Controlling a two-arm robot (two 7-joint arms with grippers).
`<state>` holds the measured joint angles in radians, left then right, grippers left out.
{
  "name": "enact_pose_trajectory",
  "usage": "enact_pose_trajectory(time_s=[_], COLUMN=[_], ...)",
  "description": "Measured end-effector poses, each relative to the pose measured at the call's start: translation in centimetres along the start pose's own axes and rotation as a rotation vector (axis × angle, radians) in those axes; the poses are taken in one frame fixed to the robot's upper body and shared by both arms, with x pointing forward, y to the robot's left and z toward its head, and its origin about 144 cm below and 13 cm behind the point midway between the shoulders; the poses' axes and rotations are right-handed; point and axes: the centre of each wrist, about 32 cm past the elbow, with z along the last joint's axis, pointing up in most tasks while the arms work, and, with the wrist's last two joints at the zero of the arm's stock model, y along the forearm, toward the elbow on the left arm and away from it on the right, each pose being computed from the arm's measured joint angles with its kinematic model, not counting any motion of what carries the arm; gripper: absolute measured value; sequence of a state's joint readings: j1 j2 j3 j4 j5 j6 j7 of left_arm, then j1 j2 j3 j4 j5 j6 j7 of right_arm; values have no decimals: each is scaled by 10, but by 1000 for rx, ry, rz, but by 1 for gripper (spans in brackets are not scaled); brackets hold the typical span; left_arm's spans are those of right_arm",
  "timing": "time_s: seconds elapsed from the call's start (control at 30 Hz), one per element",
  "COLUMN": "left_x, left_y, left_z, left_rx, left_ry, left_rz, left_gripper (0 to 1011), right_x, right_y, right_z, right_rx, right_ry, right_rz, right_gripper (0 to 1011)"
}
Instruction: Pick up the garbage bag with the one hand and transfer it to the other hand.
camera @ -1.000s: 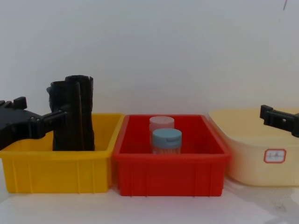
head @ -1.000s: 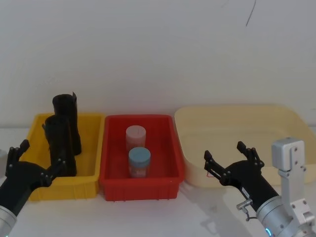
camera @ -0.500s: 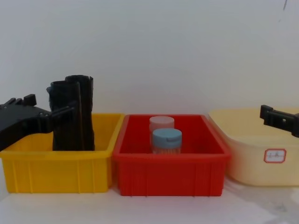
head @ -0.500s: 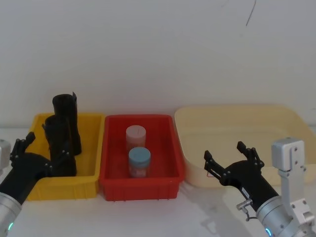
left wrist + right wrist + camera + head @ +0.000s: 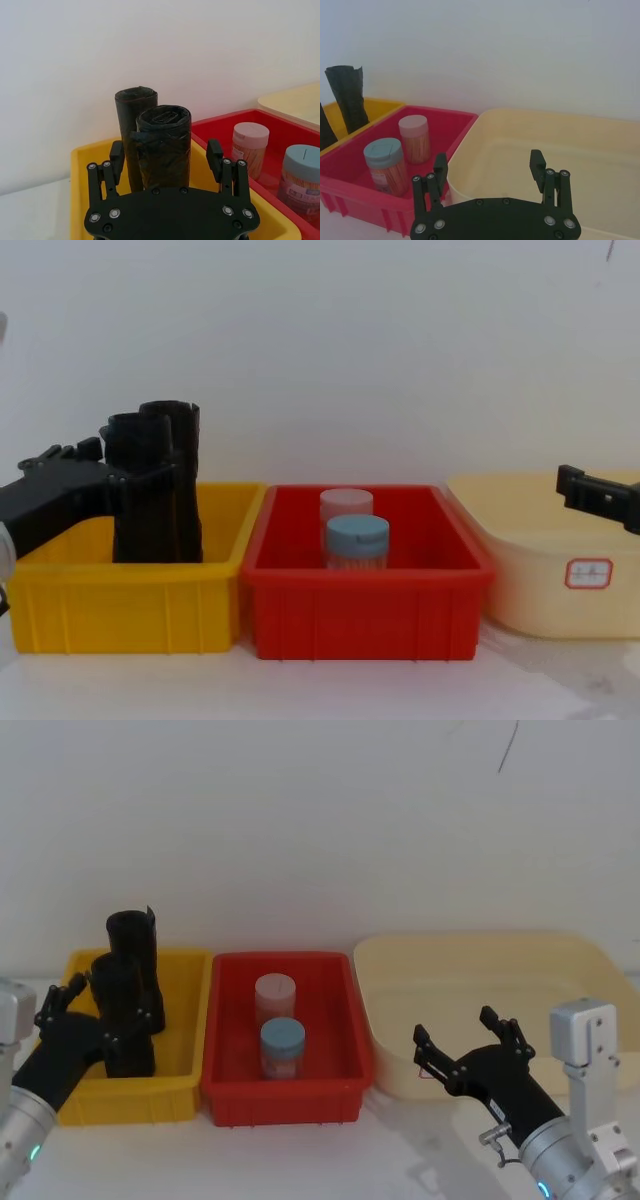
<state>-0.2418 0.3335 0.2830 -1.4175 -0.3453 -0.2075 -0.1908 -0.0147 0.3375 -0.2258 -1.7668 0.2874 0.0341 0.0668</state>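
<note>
Black bag (image 5: 125, 1000) in bin (image 5: 180, 1070): left claw (image 5: 166, 155), jaws apart, has advanced to straddle it; closing seems next; right claw (image 5: 488, 159) idles, spread, well right of bin.

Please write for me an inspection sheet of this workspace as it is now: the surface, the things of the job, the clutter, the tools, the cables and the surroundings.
Surface: white table, holding a yellow bin, a red bin and a cream bin side by side.
Job's things: front roll and back roll, both upright in the yellow bin.
Clutter: pink-lidded jar and blue-lidded jar, upright in the red bin.
Grippers: left tool open, one finger on each side of the front roll, not closed on it; right tool open, at the cream bin's near side, holding nothing.
Cables: a short black one at the right arm's wrist.
Surroundings: white wall with a thin dark line at the top.
</note>
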Motion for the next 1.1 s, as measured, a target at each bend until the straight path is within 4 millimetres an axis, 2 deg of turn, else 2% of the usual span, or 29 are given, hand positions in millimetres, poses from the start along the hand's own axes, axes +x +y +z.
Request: enact_pose_trajectory(time_s=[0.3, 0.67, 0.7, 0.77, 0.8, 0.83, 0.9, 1.1], left_x=[5, 9, 9, 9, 9, 9, 9, 9], left_y=[-12, -29, -31, -32, -34, -34, -35, -36], left_z=[-7, -11, -11, -11, -11, -11, -10, -8], left_rx=[0, 1, 1, 3, 4, 4, 7, 16], left_ry=[16, 29, 30, 31, 32, 32, 33, 34], left_rz=[-19, -66, -72, -77, -82, -82, -88, -96], left_gripper=[997, 750, 694, 659, 603, 603, 522, 463], right_x=[0, 0, 0, 0, 0, 0, 0, 0], right_y=[0, 0, 0, 0, 0, 0, 0, 0], right_z=[0, 0, 0, 0, 0, 0, 0, 0], right_rx=[0, 0, 0, 0, 0, 0, 0, 0], right_ry=[0, 0, 0, 0, 0, 0, 0, 0], right_rz=[0, 0, 0, 0, 0, 0, 0, 0], right_gripper=[1004, 1004, 1004, 1004, 1004, 1004, 1004, 1004])
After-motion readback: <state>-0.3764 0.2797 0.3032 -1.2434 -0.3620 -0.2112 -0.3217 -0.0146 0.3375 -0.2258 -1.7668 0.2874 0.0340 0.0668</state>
